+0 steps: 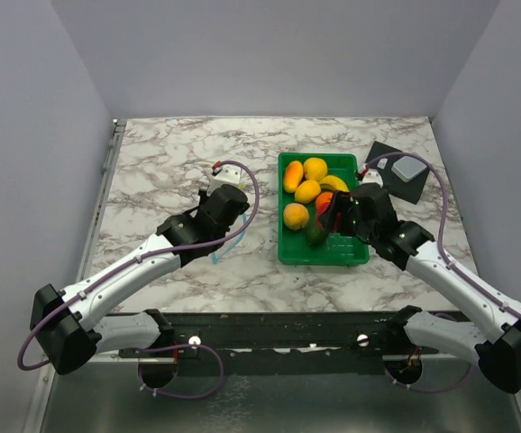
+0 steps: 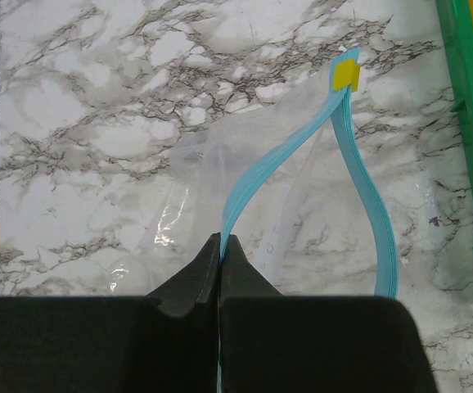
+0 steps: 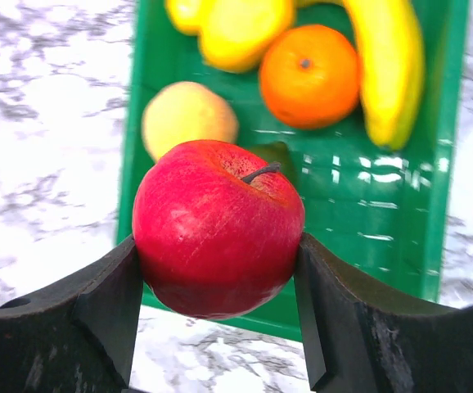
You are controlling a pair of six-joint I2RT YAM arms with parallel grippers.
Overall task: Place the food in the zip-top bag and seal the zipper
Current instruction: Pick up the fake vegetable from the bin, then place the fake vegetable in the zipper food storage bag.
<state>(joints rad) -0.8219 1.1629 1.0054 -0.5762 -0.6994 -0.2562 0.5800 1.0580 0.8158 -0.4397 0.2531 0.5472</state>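
Barely begun: clamping a red apple [image 3: 216,225] in the right gripper [image 3: 218,270] over the green tray [image 3: 367,237], pinching the zipper [image 2: 367,205] of the empty, unsealed zip-top bag [image 2: 195,180] with the left gripper [image 2: 221,246]

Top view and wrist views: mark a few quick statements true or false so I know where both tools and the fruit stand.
The right tool is shut on the red apple. True.
The left tool is open. False: it is shut on the zipper of the zip-top bag.
The red apple lies inside the zip-top bag. False: the right tool holds it over the green tray.
A banana lies in the green tray. True.
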